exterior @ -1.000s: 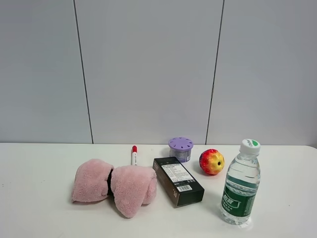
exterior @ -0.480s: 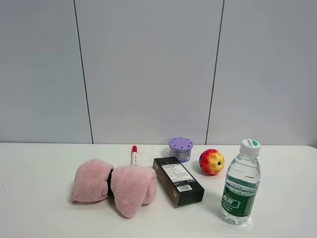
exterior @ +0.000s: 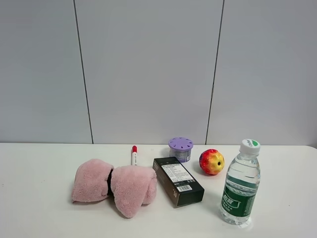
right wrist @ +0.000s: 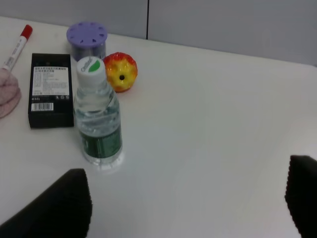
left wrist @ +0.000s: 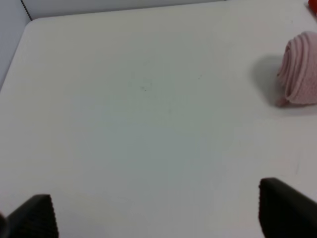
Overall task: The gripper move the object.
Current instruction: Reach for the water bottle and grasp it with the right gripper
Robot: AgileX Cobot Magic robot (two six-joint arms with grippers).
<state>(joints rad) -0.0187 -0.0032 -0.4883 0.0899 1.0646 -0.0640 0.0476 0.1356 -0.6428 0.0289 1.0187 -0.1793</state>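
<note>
A clear water bottle [exterior: 240, 184] with a white cap and green label stands upright at the front right of the white table [exterior: 34, 198]. It also shows in the right wrist view [right wrist: 98, 116]. Neither gripper shows in the exterior high view. My right gripper [right wrist: 188, 203] is open and empty, set back from the bottle, which stands near its one finger [right wrist: 54, 208]. My left gripper [left wrist: 158, 210] is open and empty over bare table, with the pink towel [left wrist: 298, 69] off to one side.
A pink rolled towel [exterior: 115, 185], a red-capped marker [exterior: 133, 155], a black rectangular box [exterior: 178, 181], a purple-lidded jar [exterior: 180, 148] and a red-yellow apple [exterior: 211, 161] lie across the table's middle. A grey panelled wall [exterior: 148, 69] stands behind.
</note>
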